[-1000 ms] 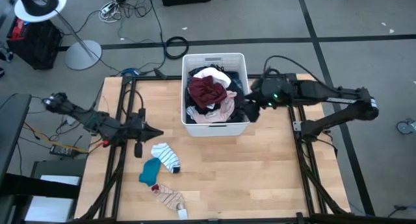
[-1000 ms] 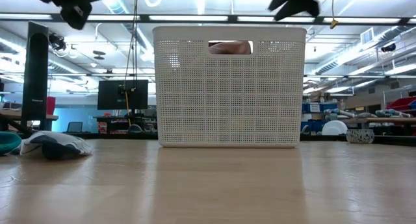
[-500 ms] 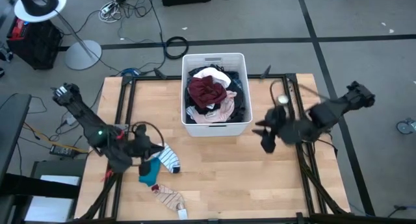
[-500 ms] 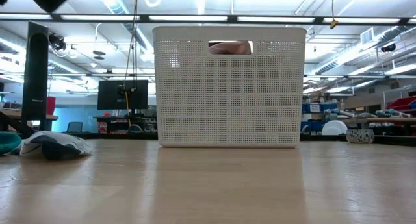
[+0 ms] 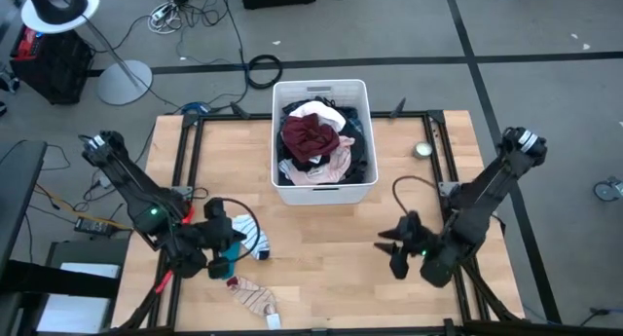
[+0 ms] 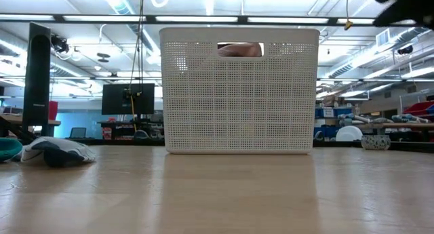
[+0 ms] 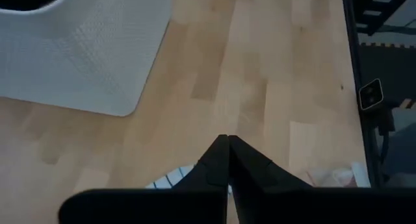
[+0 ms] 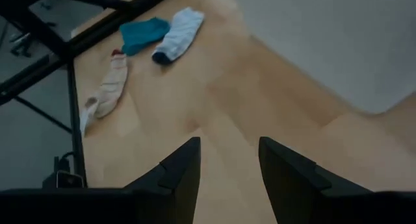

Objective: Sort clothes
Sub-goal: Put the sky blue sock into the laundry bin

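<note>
Basket (image 5: 323, 192) at far edge, socks (image 5: 255, 237) front-left

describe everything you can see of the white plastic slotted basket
The white plastic slotted basket is rectangular with rounded corners, finely perforated walls and a cut-out handle slot near its rim. It stands upright at the table's far middle, heaped with clothes: maroon on top, white, pink and dark pieces around it. Neither gripper touches it.
</note>
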### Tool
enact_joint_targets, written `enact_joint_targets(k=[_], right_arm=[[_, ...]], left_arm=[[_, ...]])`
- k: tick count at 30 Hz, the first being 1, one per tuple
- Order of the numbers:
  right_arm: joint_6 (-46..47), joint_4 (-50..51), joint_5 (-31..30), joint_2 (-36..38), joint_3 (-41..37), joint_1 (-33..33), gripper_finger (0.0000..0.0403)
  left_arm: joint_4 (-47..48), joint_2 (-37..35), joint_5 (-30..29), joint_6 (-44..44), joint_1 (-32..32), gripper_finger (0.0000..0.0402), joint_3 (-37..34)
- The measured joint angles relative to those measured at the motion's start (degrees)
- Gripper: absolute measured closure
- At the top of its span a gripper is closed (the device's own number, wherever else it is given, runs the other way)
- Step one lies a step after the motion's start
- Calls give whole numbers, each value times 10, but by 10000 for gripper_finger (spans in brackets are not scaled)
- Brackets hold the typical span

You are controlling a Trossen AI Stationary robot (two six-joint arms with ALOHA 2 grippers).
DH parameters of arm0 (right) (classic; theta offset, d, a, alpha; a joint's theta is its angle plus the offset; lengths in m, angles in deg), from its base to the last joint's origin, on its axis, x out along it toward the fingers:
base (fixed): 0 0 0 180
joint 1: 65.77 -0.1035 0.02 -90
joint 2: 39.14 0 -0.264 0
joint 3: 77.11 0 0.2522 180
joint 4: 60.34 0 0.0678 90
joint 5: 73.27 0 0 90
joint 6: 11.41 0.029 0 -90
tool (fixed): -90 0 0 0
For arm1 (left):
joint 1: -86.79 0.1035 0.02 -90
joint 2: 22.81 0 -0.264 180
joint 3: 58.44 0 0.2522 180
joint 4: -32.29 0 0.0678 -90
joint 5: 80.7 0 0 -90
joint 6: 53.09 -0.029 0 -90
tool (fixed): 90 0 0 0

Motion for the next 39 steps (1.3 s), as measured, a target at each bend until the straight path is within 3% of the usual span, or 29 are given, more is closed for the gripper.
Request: enact_joint_targets(k=[6, 14, 21, 28, 32, 39], right_arm=[[2, -127, 4, -47, -41, -15, 246], [14, -165, 7, -83, -42, -17, 247], [44, -176, 5, -155, -42, -17, 247], [55, -193, -2, -227, -42, -12, 247], [54, -221, -2, -247, -42, -11, 247], [44, -260, 6, -249, -41, -11, 247]], left_arm=[[11, 2, -8, 45, 6, 342, 0], [12, 7, -12, 36, 8, 260, 0], [-6, 45, 50, 92, 7, 255, -11], [-3, 74, 96, 254, 7, 255, -105], [-12, 73, 168, 335, 1, 254, -169], [-20, 72, 187, 400, -31, 254, -202]])
